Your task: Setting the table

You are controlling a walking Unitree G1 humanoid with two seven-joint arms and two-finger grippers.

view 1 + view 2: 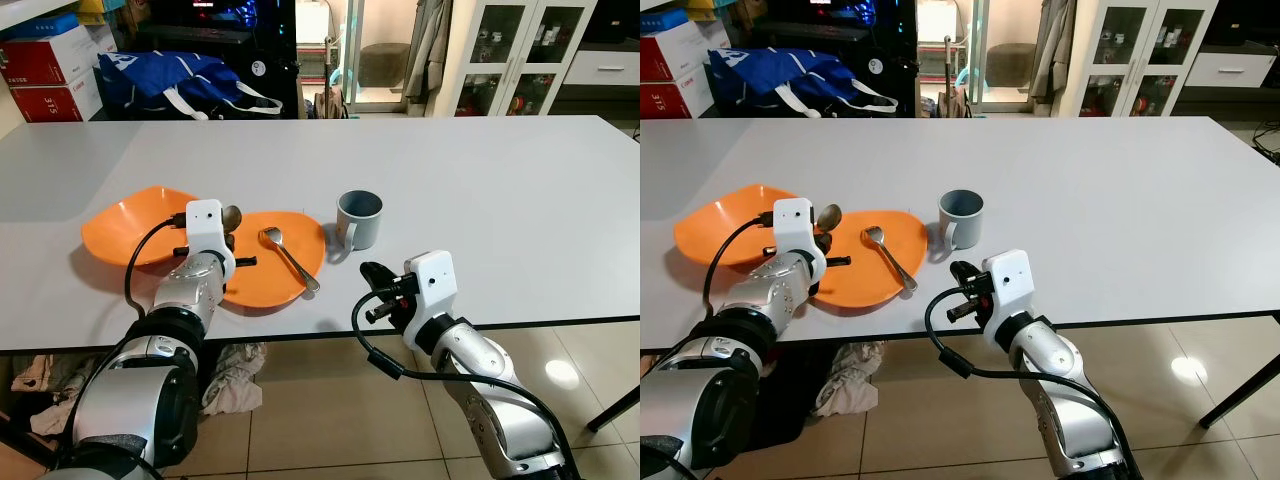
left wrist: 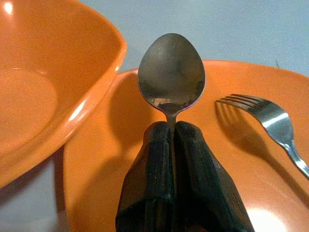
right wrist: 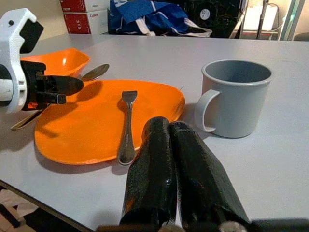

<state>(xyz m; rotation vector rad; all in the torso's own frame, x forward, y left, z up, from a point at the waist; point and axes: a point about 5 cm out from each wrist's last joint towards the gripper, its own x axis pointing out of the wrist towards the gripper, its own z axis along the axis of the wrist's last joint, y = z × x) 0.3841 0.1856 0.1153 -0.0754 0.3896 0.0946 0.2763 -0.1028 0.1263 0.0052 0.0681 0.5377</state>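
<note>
Place looked like lived-in home, dining area. Long grey table (image 1: 480, 200) stood on glossy beige floor tiles (image 1: 560, 380). White glass-door cabinet (image 1: 520, 55) with small items on shelves lined back wall. Blue bag (image 1: 180, 80) and red-and-white cardboard boxes (image 1: 50, 75) were piled behind table's far edge. Crumpled cloths (image 1: 235, 375) lay on floor under table. Orange dishes (image 1: 270, 255) and grey mug (image 1: 358, 220) were on tabletop.
</note>
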